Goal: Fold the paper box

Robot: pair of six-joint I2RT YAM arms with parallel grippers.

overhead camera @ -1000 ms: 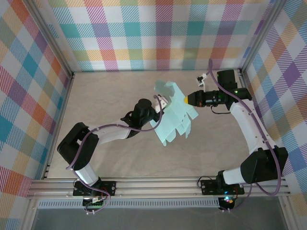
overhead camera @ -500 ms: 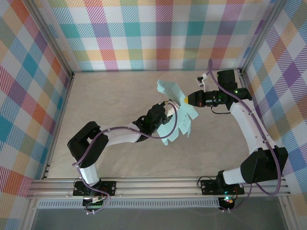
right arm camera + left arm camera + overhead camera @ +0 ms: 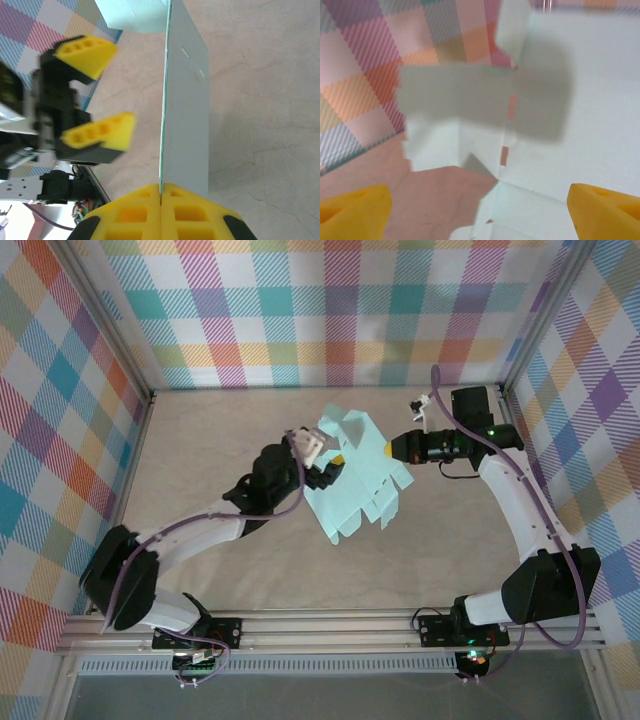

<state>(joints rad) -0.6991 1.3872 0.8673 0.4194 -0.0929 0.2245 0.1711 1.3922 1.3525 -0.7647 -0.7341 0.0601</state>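
Sheet [image 3: 360, 490] is unfolded and looks raised off the tabletop [image 3: 200, 430], mid-workspace. One edge is pinched betw. right fingers [image 3: 135, 205], clenched on it. Left fingers [image 3: 87, 50] are spread wide just beside its left side, gripping nothing. Prob. v. light thin card: floppy, creases easily, tabs could tear. Best hold is near a fold line, not on the tabs.

The paper box [image 3: 358, 490] is between the left fingers [image 3: 355, 207] and the right fingers [image 3: 132, 207], over the table [image 3: 200, 440].
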